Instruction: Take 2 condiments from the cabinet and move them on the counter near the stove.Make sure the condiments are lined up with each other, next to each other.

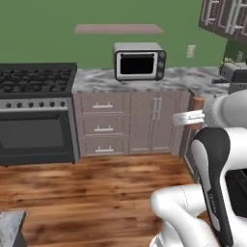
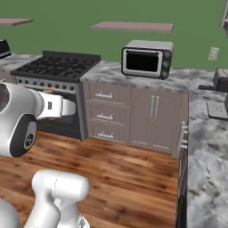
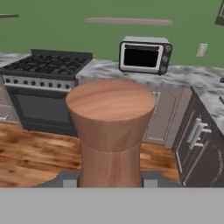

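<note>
**Wooden mill pinched in the gripper, stove ahead and to the left**

The gripper [image 3: 111,183] pinches a condiment mill [image 3: 111,131] between its two dark finger tips, one on either side of the mill's lower body. The mill is turned wood, reddish-orange with a visible streaked grain; its top is a flat, paler round disc, and below it the body narrows to a waist and then runs down as a straighter cylinder. Its long axis stands upright along the gripper's own line, flat top uppermost in the hand view. In the left base view its brown end [image 1: 198,103] shows past the white hand, close to the corner of the counter [image 1: 183,79].

Beyond the mill, ahead of the gripper, runs the marble counter, grey-and-white veined, over taupe drawers with silver bar handles. A boxy silver toaster oven [image 3: 145,55] with a dark window sits on it, ahead and slightly right. Ahead and to the left is the black stove [image 3: 43,70] with its grates and row of black knobs. Under everything lies a glossy wooden plank floor [image 1: 96,193].
</note>
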